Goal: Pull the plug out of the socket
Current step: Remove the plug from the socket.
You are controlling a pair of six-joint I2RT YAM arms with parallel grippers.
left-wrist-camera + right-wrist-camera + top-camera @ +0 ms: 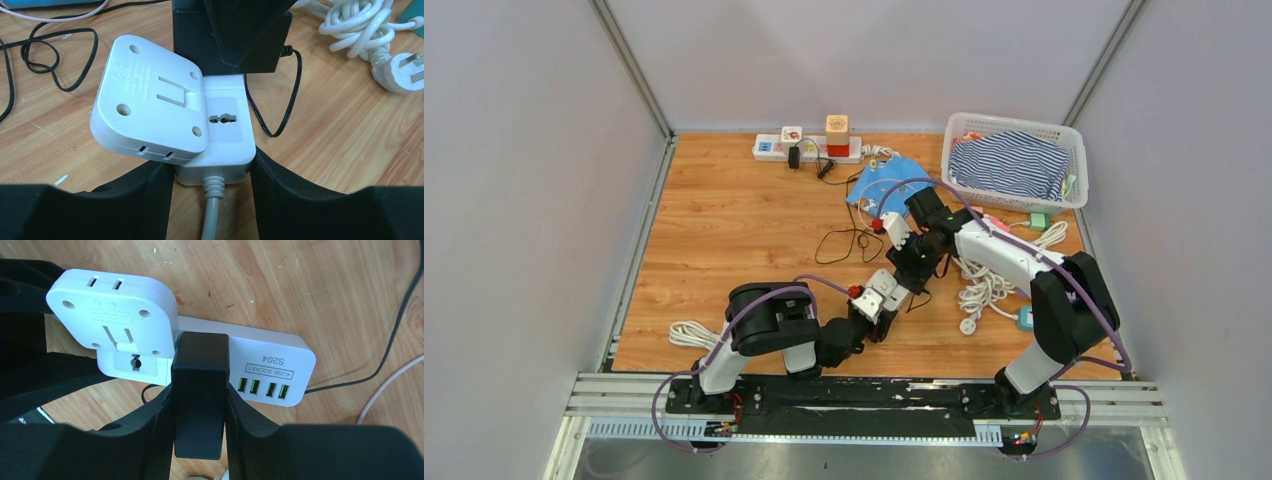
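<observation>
Black plug [200,365] seated in the white socket strip [270,357], about midway along it, beside four green USB ports [262,387]. Clamped on both sides by the right gripper [200,410], fingers closed partway and pressed against the plug's body. Cord end of the strip pinched by the left gripper [212,175], fingers about half closed against its two long sides.

Step in hand, by the look of it: both grips set, plug not yet out. Needed next, probably: a straight pull off the strip's face, strip braced the other way.

Counted: one black plug; one tilted white adapter [150,100] on the strip, touching the plug; two strips in all, the second strip [809,148] well beyond the held one; at least three coiled white cables [986,285], one to the left of the held strip and two to the right.
</observation>
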